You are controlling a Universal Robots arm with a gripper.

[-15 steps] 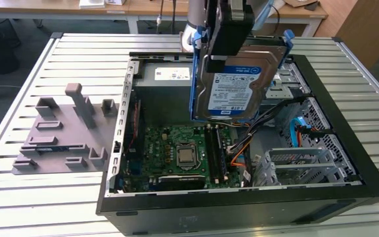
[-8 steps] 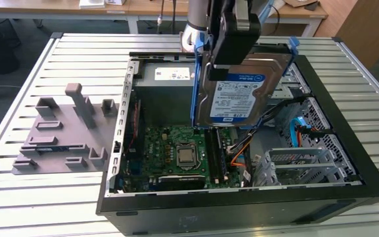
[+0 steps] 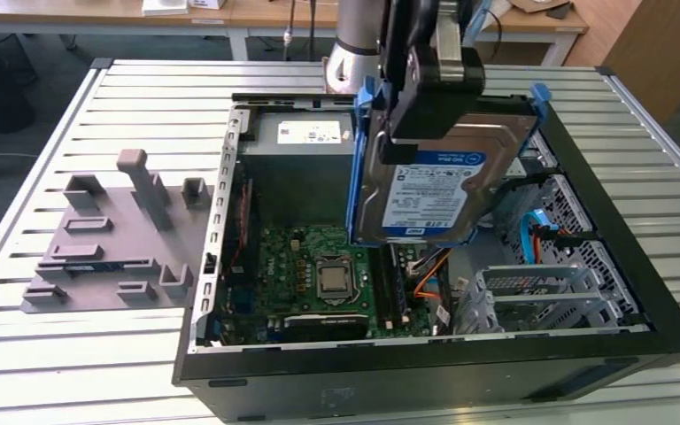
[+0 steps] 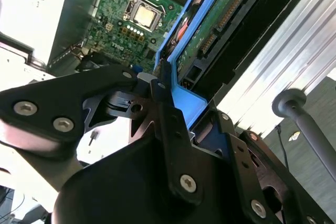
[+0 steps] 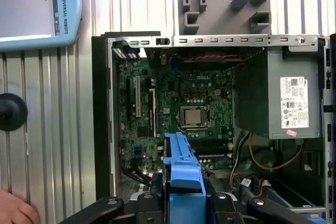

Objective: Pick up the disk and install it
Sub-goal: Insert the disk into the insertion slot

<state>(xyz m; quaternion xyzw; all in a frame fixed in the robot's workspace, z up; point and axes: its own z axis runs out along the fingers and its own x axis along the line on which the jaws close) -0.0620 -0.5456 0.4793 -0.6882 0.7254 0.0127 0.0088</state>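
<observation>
Gripper clenched on the disk, pinching the blue carrier frame at its upper edge. In the exterior view the arm reaches down from 12 o'clock, wrist pointing down over the open PC case. Disk hangs near-upright, label toward camera, above the motherboard. Drive cage at its 5 o'clock, power supply at its 9 o'clock.

We see the gripper clamped on the disk, holding it label-outward and nearly upright above the open computer case, over the motherboard. On the slatted table, a grey fixture lies beside the case, at the exterior view's left.
</observation>
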